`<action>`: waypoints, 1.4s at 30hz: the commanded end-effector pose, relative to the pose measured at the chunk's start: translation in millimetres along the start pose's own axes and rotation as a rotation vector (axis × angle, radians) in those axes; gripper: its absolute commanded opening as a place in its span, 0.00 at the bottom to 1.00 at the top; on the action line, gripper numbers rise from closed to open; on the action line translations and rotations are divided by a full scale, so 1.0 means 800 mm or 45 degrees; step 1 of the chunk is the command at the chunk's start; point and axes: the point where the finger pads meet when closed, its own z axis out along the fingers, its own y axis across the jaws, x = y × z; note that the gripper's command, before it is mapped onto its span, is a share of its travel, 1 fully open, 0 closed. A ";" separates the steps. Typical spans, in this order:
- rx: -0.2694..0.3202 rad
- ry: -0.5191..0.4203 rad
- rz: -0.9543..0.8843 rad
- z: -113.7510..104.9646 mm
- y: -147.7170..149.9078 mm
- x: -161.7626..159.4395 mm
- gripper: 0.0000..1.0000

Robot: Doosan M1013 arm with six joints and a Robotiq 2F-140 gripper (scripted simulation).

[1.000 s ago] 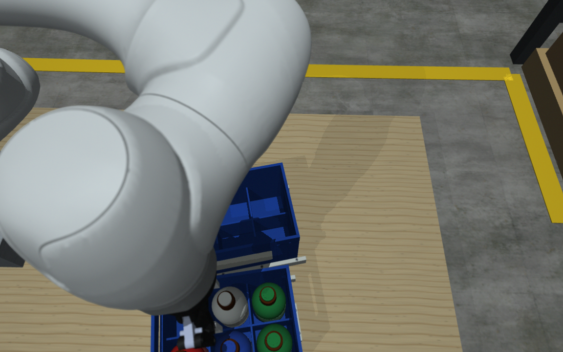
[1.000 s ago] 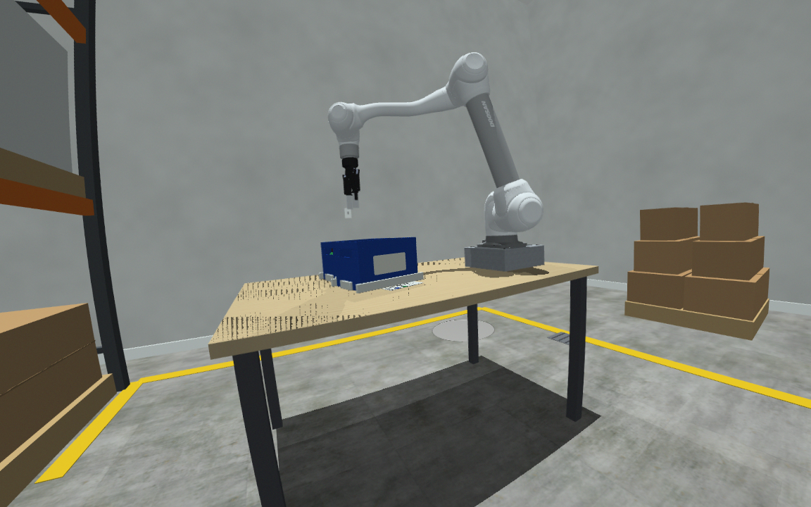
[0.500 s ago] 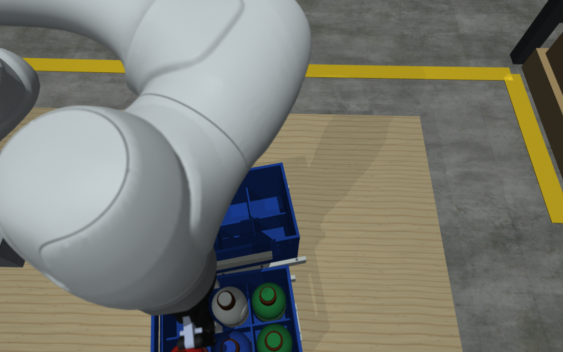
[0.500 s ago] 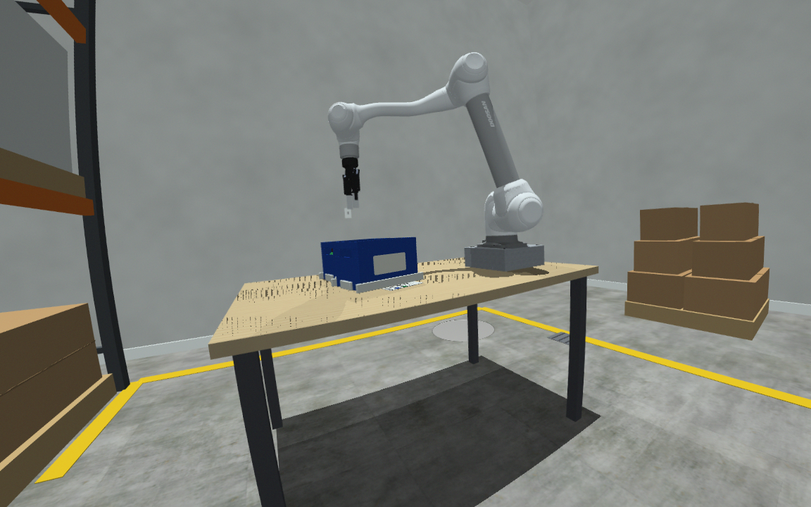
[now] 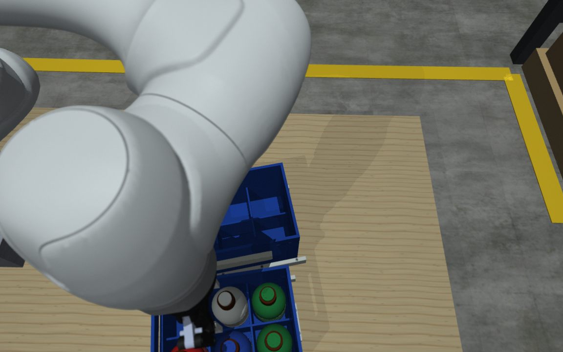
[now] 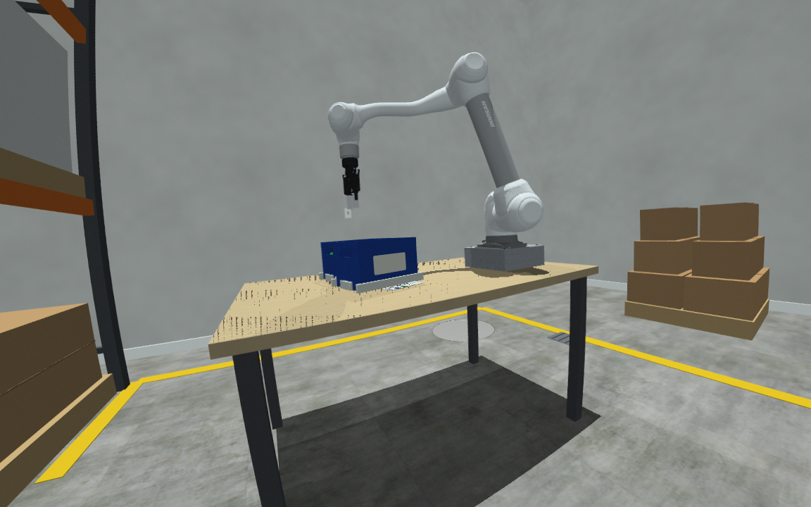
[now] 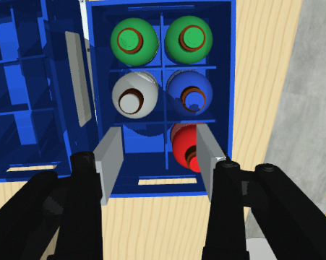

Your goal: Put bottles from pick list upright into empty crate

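In the wrist view the bottle crate [image 7: 161, 92] holds two green-capped bottles [image 7: 134, 40] [image 7: 189, 40], a white one [image 7: 135, 94], a blue one [image 7: 190, 92] and a red one [image 7: 188, 146]. All stand upright, and the cell left of the red bottle is empty. The empty blue crate [image 7: 32, 77] stands right beside it on the left. My gripper [image 7: 159, 142] hangs high above the red bottle's end of the crate, partly open with nothing between the fingers. It also shows in the exterior view [image 6: 348, 211]. A pale strip [image 6: 405, 286] lies by the crates, too small to read.
My arm hides much of the table in the top view, where the empty crate [image 5: 257, 214] is partly seen. The robot base [image 6: 503, 255] stands on the table's far end. Cardboard boxes [image 6: 698, 265] and a shelf rack [image 6: 90, 189] stand on the floor.
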 end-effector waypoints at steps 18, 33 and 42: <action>0.000 0.000 0.424 0.056 0.027 -0.001 0.38; 0.000 0.000 0.976 0.125 0.061 -0.002 0.38; 0.000 0.000 1.000 0.130 0.061 -0.002 0.38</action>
